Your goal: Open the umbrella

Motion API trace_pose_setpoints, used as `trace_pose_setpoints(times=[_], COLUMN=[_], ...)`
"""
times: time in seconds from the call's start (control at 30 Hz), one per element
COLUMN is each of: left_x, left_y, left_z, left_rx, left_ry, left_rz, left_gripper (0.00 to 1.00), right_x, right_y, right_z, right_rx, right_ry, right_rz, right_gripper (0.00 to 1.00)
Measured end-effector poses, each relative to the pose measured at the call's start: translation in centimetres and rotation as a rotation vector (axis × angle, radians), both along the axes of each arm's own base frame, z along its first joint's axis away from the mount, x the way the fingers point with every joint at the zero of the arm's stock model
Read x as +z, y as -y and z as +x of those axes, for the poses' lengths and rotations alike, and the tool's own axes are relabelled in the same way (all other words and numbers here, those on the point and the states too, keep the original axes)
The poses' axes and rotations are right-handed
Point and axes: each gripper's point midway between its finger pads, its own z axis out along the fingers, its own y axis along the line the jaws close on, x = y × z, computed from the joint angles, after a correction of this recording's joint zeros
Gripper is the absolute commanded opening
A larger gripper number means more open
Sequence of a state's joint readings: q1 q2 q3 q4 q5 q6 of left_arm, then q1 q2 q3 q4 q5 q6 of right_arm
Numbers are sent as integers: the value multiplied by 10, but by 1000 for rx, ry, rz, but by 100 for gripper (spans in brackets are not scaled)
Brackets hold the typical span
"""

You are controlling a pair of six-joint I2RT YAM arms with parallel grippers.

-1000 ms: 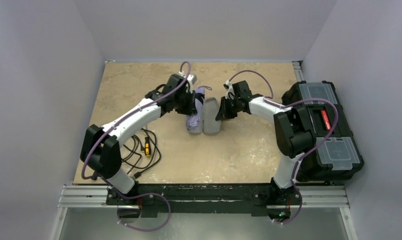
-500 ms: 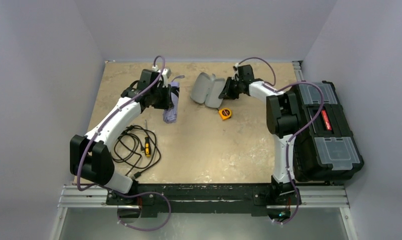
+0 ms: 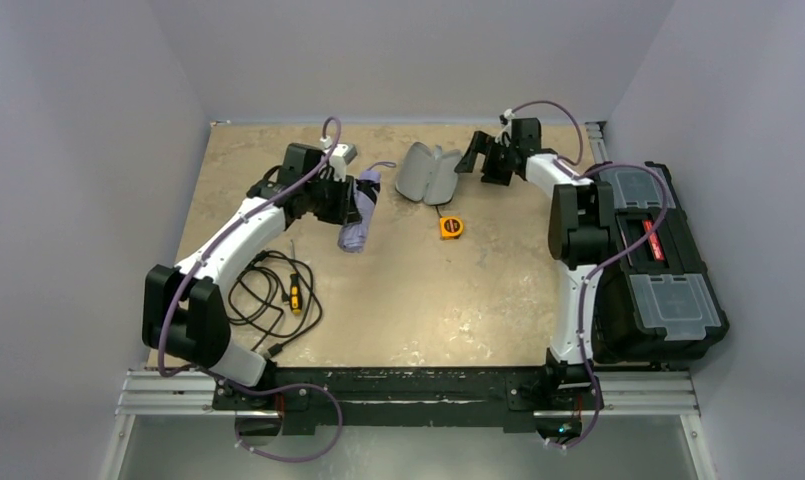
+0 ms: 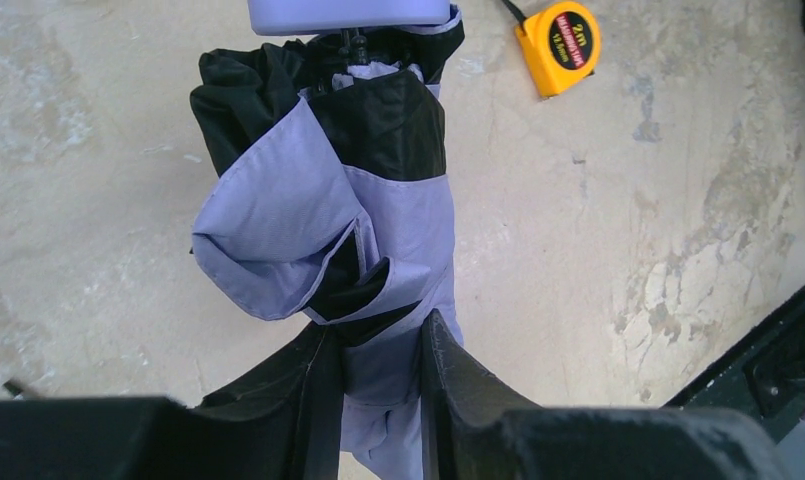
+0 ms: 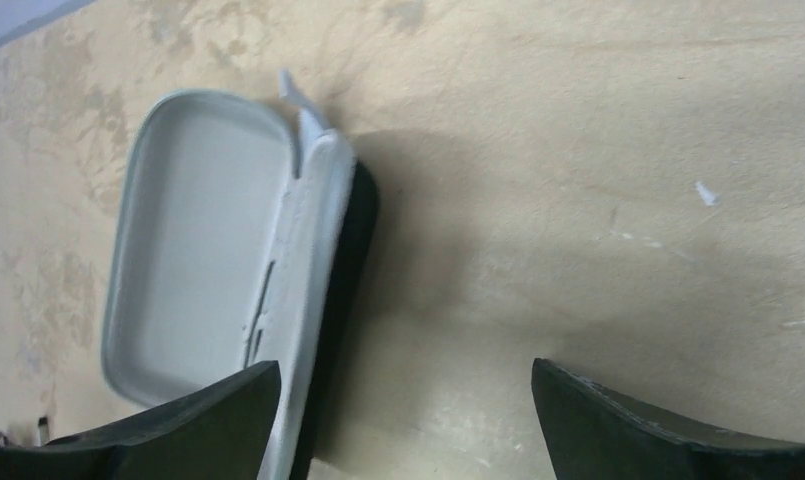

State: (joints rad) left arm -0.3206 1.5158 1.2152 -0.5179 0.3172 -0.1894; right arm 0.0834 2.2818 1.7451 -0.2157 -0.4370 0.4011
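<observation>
Pinching the folded umbrella (image 4: 313, 225) by its canopy, the left jaws likely steady it for opening; the right jaws stand wide and empty beside the case (image 5: 193, 270).

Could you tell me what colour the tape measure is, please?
The tape measure is orange-yellow with a black round face, clearest in the left wrist view.

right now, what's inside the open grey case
The grey case lies open; the half facing the camera shows only pale lining. The other half is edge-on, its inside hidden.
</observation>
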Motion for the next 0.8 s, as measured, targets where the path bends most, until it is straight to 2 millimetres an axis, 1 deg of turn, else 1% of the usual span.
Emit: trace_pose_setpoints(times=[0.07,0.1,0.13,0.2,0.3,0.33,0.4,0.47,0.53,0.57,0.67,0.73,0.8], left_x=[0,0,2,12,41,54,81,105,124,132,155,171,185], left_y=[5,8,9,12,18,21,28,34,38,40,46,56,69], left_z=[-1,-2,-3,-4,0,1,3,2,-1,-4,-16,-28,-42], left_rx=[-26,-36,-43,-46,-46,-52,-79,-118,-156,-175,-229,-276,-326], left_ry=[10,15,22,46,126,159,233,309,372,403,498,558,603], left_rz=[-26,-39,-53,-78,-142,-170,-223,-266,-290,-296,-300,-308,-328], left_gripper=[0,0,0,0,0,0,0,0,0,0,0,0,0], right_x=[9,16,28,60,137,160,218,255,286,298,319,325,325], right_y=[-2,-5,-6,-11,-20,-24,-35,-49,-69,-81,-112,-131,-145], right_z=[-8,-14,-22,-36,-67,-77,-108,-136,-166,-180,-213,-233,-246], right_rx=[34,55,76,115,177,198,259,319,397,435,528,574,596], right_ry=[14,25,40,94,243,295,436,530,613,642,691,706,709], right_rz=[1,2,3,11,54,75,137,184,227,249,312,353,384], right_gripper=[99,99,99,99,99,99,99,99,99,99,99,99,99])
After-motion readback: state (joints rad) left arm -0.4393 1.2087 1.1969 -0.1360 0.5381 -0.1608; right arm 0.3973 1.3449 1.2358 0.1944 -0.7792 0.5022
